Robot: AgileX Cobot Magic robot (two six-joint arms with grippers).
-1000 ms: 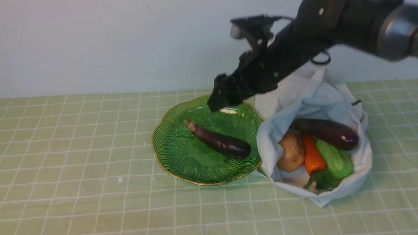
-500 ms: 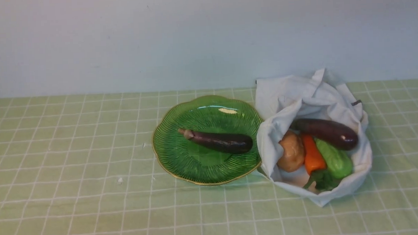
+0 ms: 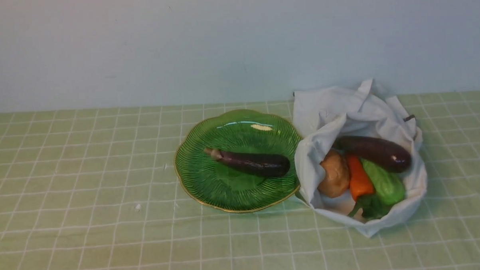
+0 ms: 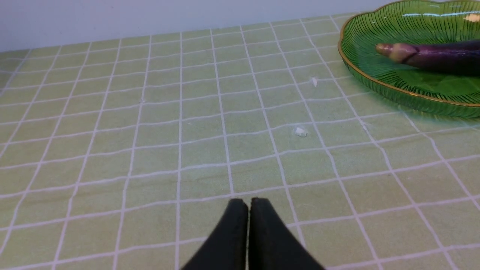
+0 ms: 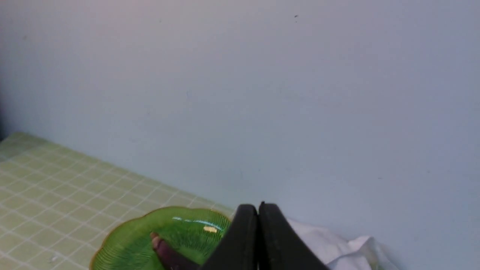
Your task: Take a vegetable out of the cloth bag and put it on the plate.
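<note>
The slim dark purple eggplant (image 3: pixel 251 162) lies across the green ribbed plate (image 3: pixel 209 184), its pale stem end pointing left; it also shows on the plate (image 4: pixel 375 86) as the eggplant (image 4: pixel 431 58) in the left wrist view. The white cloth bag (image 3: pixel 327 112) sits open right beside the plate. Neither arm appears in the front view. My left gripper (image 4: pixel 247 202) hovers shut and empty over the tablecloth, left of the plate. My right gripper (image 5: pixel 258 208) is shut and empty, raised above the plate (image 5: pixel 127 247) and the bag (image 5: pixel 337 247).
Inside the bag lie a thicker purple eggplant (image 3: pixel 374 152), a potato (image 3: pixel 334 175), an orange pepper (image 3: pixel 359 178) and a green cucumber (image 3: pixel 385 184). A pale wall (image 3: pixel 237 43) runs behind the green checked tablecloth (image 3: pixel 85 176). Small white crumbs (image 4: pixel 300 131) dot the cloth.
The right arm, over the plate a second ago, has withdrawn out of the front view and its gripper has shut. The slim eggplant rolled to lie more level on the plate.
</note>
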